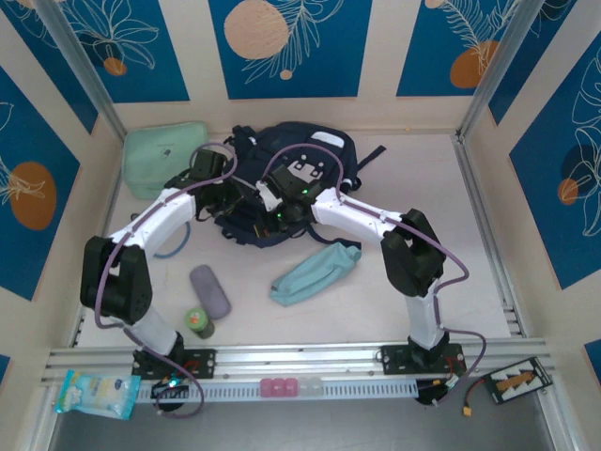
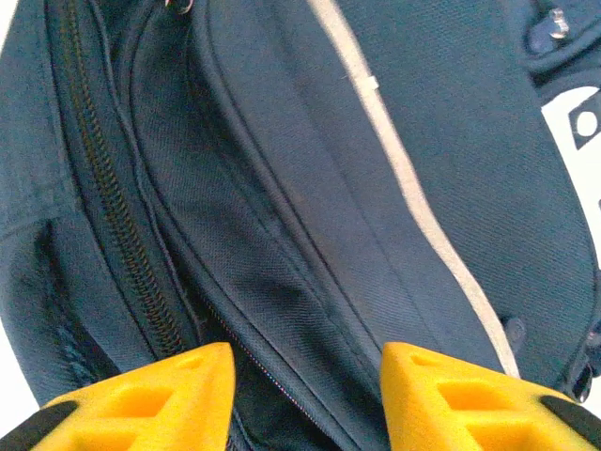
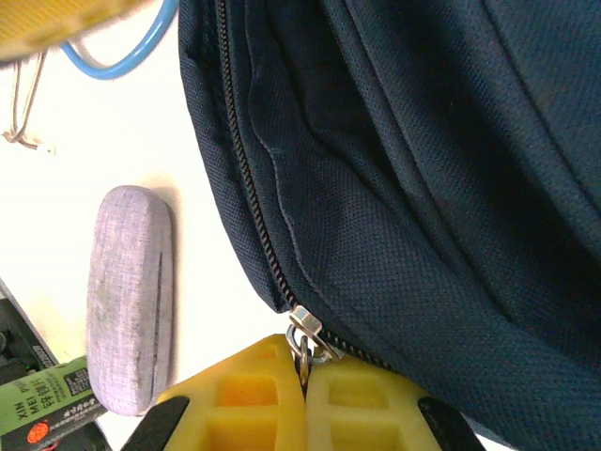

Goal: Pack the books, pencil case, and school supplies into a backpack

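Note:
The navy backpack (image 1: 300, 164) with white trim lies at the back middle of the table. My left gripper (image 1: 242, 195) hovers open over its left side. In the left wrist view the yellow fingers (image 2: 441, 395) stand apart above dark fabric and a zipper line (image 2: 254, 362). My right gripper (image 3: 305, 355) is shut on the metal zipper pull (image 3: 304, 327) at the backpack's edge (image 3: 394, 188). The light-blue pencil case (image 1: 315, 272) lies on the table in front of the backpack. The greyish-purple school supplies case (image 1: 209, 291) (image 3: 127, 301) rests left of it. The books are out of view.
A mint-green bag (image 1: 164, 158) sits at the back left beside the backpack. A small green bottle (image 1: 198, 322) stands near the left arm's base, close to the purple case. A blue cable loop (image 3: 117, 61) lies left of the backpack. Panel walls enclose the table.

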Available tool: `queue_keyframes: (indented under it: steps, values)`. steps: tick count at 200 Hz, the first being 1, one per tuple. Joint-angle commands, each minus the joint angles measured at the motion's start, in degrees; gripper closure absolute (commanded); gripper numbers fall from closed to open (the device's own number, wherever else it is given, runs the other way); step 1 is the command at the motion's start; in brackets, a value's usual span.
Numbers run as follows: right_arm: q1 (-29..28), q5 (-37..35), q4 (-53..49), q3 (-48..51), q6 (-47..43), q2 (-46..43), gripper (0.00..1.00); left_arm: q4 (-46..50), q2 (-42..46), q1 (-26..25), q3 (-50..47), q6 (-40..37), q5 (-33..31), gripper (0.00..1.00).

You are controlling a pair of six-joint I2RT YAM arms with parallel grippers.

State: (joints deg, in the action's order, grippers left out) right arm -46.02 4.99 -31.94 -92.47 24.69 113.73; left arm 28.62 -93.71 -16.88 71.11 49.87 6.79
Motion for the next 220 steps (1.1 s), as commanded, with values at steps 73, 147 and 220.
queue_keyframes:
  steps: [73, 147, 220]
  values:
    - [-0.38, 2.93, 3.80, 1.16, 1.94, -0.69, 1.00, 10.38, -0.33, -0.55, 1.09, 2.83, -10.12, 0.66]
    - [-0.39, 2.76, 3.32, 0.93, 2.10, -0.59, 1.00, 8.99, -3.31, -0.83, 0.87, 3.64, -6.96, 0.66]
    - [-0.21, 2.04, 3.14, 1.31, 2.54, -0.44, 1.00, 11.10, -1.65, -1.09, 1.09, 3.21, -12.07, 0.63]
